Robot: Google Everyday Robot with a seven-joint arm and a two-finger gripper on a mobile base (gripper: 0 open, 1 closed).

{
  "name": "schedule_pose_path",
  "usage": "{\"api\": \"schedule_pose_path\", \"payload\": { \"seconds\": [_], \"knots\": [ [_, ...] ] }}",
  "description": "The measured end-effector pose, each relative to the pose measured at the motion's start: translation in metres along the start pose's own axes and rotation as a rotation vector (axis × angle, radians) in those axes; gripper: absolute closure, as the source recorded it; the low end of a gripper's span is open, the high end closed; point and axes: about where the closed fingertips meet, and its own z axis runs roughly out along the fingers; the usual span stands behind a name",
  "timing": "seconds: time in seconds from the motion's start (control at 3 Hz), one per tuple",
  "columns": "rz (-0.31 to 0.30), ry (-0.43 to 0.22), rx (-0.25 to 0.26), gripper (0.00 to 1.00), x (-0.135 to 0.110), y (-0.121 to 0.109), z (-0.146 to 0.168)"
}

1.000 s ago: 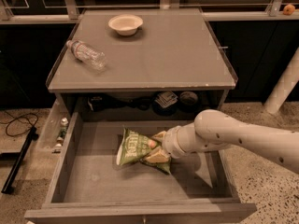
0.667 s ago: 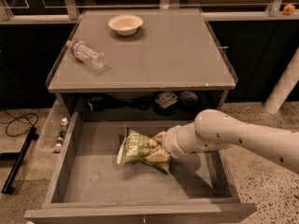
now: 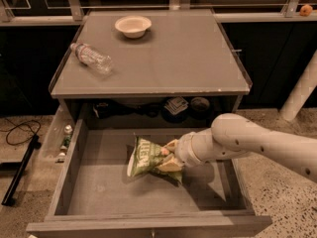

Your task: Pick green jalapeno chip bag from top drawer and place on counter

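Note:
The green jalapeno chip bag [image 3: 147, 158] lies crinkled in the middle of the open top drawer [image 3: 99, 192], white lettering facing up. My gripper [image 3: 171, 155] reaches in from the right on its white arm [image 3: 247, 143]. Its two pale fingers sit above and below the bag's right end and are closed on it. The bag's lower edge stays close to the drawer bottom. The grey counter [image 3: 168, 58] is the cabinet top above and behind the drawer.
A clear plastic bottle [image 3: 91, 57] lies on its side at the counter's left. A pale bowl [image 3: 132, 25] stands at its back. Dark items [image 3: 176, 104] sit on the shelf behind the drawer. A cable [image 3: 20, 130] lies on the speckled floor at left.

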Motion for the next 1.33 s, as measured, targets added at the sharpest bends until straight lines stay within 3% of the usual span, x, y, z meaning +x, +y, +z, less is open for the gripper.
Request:
{"api": "schedule_pose_path", "payload": {
  "seconds": [0.67,1.33],
  "knots": [
    [-0.068,-0.048,0.062,1.0,-0.028,-0.007,-0.088],
    [-0.16,-0.031,0.155,1.0,-0.06,-0.031,-0.171]
  ]
}}
